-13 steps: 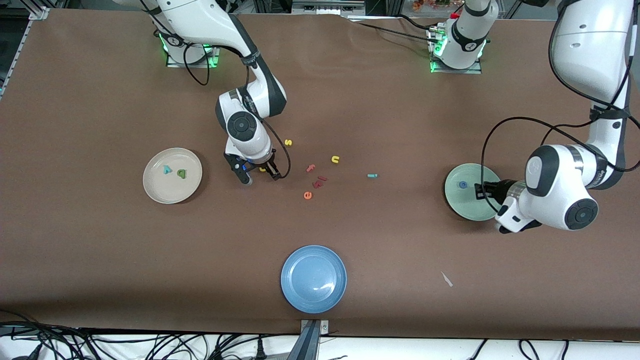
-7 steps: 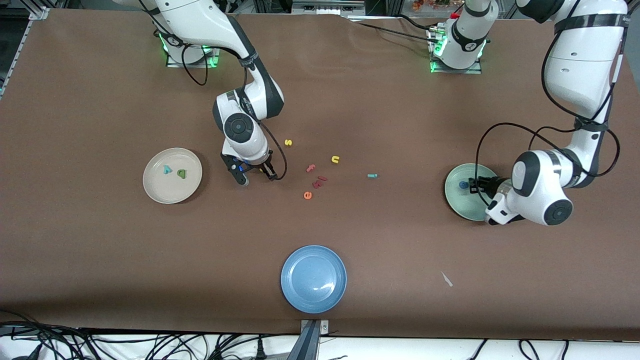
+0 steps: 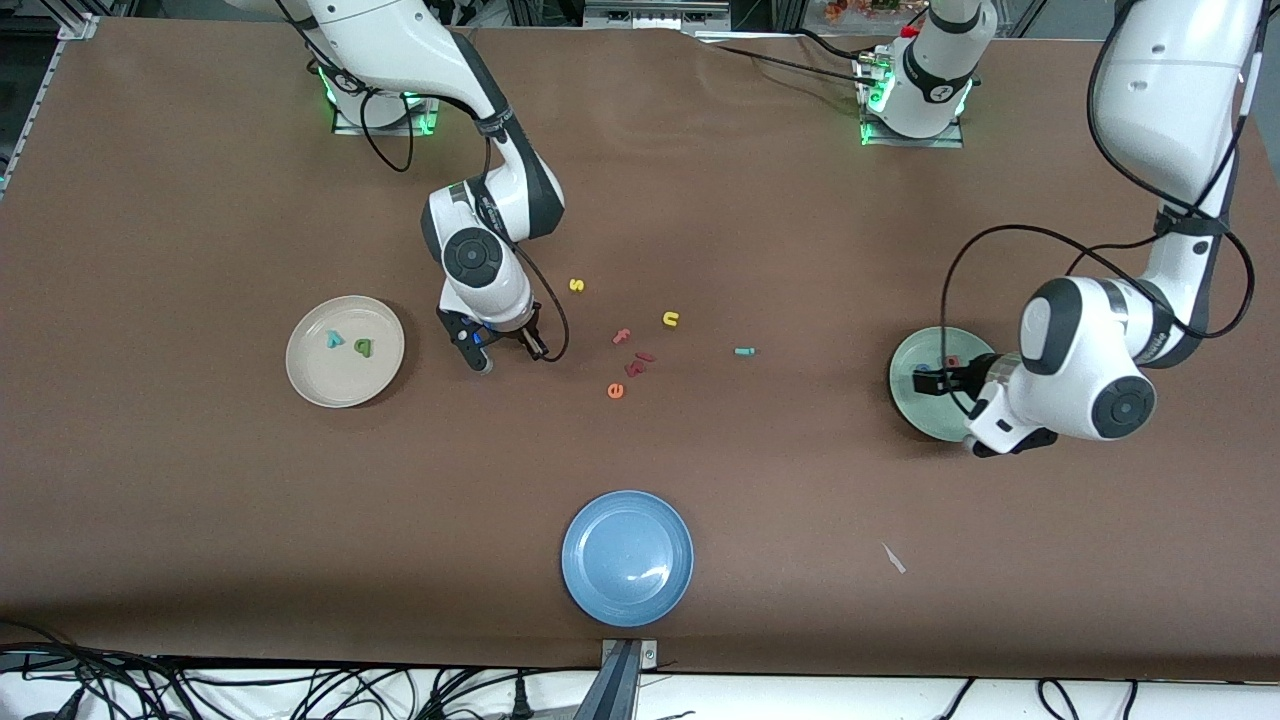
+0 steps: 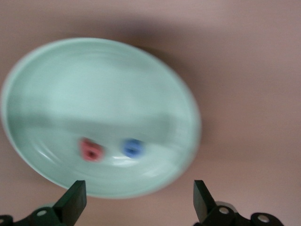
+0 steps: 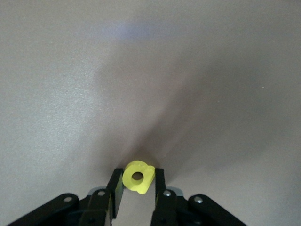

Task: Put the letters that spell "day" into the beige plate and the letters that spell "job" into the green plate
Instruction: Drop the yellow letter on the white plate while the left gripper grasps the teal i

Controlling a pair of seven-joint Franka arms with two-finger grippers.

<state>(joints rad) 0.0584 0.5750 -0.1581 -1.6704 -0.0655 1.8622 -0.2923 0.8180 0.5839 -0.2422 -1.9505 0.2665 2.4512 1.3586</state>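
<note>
On the brown-covered table (image 3: 200,500) I have three plates, and I take them in order of bulk before the letters. The blue plate (image 3: 627,557) sits nearest the front camera and holds nothing; it has no part in this job. The beige plate (image 3: 345,350) lies toward the right arm's end, with the teal-blue y (image 3: 334,339) and the dark green a (image 3: 363,347) resting in it. The green plate (image 3: 935,383) lies toward the left arm's end; my left wrist view shows the salmon-pink b (image 4: 91,149) and the blue o (image 4: 132,147) lying side by side in its bowl.

The left pincer (image 4: 136,202) hangs over the green plate with its fingers spread wide and nothing between them, which I judge is how it should stand once a letter is dropped. The right pincer (image 5: 137,186) is low over the table between the beige plate and the loose letters, pressed together on the yellow d (image 5: 138,176), so that word's last letter is in my grip and should go to the beige plate.

The thin teal j (image 3: 743,351) lies on the table, between the loose letters and the green plate. Around it are distractors: yellow s (image 3: 576,285), yellow u (image 3: 670,319), pink f (image 3: 622,336) and orange e (image 3: 615,390). The covering looks matte and slightly wrinkled; cables trail past the table's near edge.
</note>
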